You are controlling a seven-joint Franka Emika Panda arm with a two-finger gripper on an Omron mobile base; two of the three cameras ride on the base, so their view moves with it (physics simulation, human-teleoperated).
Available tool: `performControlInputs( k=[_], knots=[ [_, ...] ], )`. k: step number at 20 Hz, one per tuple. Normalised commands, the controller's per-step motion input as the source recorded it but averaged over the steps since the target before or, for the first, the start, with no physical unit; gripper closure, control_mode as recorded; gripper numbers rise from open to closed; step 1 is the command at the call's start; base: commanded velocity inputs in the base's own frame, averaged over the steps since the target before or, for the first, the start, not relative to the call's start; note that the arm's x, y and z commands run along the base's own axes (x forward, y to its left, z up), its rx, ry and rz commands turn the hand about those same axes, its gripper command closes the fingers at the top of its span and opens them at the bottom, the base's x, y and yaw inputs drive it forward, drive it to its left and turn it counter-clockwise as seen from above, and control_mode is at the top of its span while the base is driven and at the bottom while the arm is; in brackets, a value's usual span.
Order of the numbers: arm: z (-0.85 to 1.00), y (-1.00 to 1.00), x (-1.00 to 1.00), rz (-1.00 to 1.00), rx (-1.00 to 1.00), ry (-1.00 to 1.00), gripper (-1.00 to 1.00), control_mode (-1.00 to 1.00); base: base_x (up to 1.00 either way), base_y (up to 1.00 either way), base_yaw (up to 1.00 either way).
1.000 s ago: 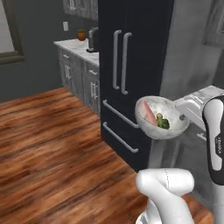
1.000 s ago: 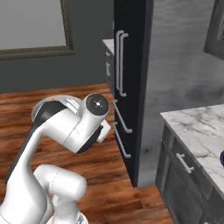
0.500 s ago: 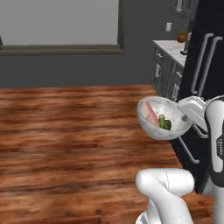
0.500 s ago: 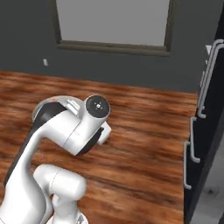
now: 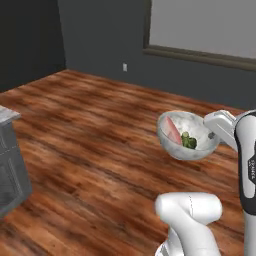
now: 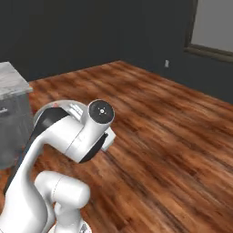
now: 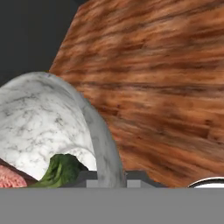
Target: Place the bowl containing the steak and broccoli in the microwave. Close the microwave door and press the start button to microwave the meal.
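Tool clamped on rim of bowl, held above wood floor. Steak and broccoli lie inside, side by side.

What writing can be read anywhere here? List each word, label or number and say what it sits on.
Small dark vertical lettering on the white robot arm: too small and blurred to read.
No writing on the bowl, the steak, the broccoli, the wood floor or the dark wall.
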Motion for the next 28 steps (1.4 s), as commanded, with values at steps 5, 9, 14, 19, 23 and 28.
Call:
performControlInputs(
  k=[5,9,14,19,23,28],
  knots=[
    [0.00,0.00,0.00,0.00,0.00,0.00,1.00,1.00,0.00,0.16,0.92],
    [0.00,0.00,0.00,0.00,0.00,0.00,1.00,1.00,0.06,0.37,0.86],
    [0.00,0.00,0.00,0.00,0.00,0.00,1.00,1.00,0.14,0.49,0.82],
    [0.00,0.00,0.00,0.00,0.00,0.00,1.00,1.00,0.27,0.61,0.75],
    [0.00,0.00,0.00,0.00,0.00,0.00,1.00,1.00,0.54,0.51,0.69],
    [0.00,0.00,0.00,0.00,0.00,0.00,1.00,1.00,0.67,0.41,0.67]
  ],
)
